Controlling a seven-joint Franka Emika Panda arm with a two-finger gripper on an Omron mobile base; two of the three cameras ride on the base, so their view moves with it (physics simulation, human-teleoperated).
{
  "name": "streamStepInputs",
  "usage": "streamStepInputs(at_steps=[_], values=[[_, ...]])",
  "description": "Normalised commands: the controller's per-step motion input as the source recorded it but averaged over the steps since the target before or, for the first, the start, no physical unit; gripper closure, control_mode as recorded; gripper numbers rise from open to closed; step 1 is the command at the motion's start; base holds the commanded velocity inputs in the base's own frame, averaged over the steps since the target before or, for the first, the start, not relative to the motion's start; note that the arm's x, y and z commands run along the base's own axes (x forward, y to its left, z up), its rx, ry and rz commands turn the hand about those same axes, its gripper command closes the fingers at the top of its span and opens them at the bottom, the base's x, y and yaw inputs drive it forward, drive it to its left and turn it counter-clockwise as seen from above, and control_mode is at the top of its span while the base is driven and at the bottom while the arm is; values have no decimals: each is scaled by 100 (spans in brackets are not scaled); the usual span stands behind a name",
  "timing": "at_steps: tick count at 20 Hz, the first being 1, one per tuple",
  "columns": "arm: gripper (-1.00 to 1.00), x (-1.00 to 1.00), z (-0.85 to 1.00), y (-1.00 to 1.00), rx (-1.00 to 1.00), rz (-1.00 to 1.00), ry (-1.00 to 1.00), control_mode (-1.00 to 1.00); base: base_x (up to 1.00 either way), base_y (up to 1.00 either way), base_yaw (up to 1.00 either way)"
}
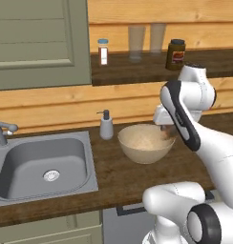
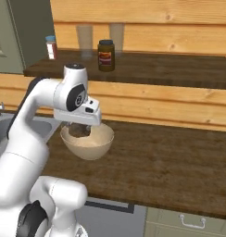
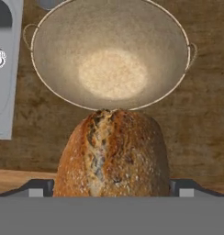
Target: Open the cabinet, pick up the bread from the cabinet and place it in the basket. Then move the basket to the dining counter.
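Bread (image 3: 113, 153) sits between the gripper (image 3: 112, 186) fingers, jaws spread wide against its sides, hanging above the near rim of the basket (image 3: 49, 69) on the desk (image 2: 170, 157). Shelf jar (image 2: 106, 55) label is too blurred to read.

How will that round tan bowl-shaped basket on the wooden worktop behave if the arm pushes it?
The round tan bowl-shaped basket probably slides rather than rolls, since it sits upright. Its curved sides narrowing to a small base suggest it may rock or tip if pushed at the rim. It holds nothing, so it is likely light.
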Motion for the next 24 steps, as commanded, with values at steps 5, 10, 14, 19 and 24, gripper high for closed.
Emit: streamStepInputs(at_steps=[5,10,14,19,24], values=[[100,75,-61,23,-12,0,-4,-100,0,0,0],[100,65,-45,3,-8,0,-14,-100,0,0,0],[100,64,-21,0,0,0,-5,-100,0,0,0],[100,58,-34,0,0,0,0,-100,0,0,0],[100,36,-42,0,0,0,0,-100,0,0,0]])
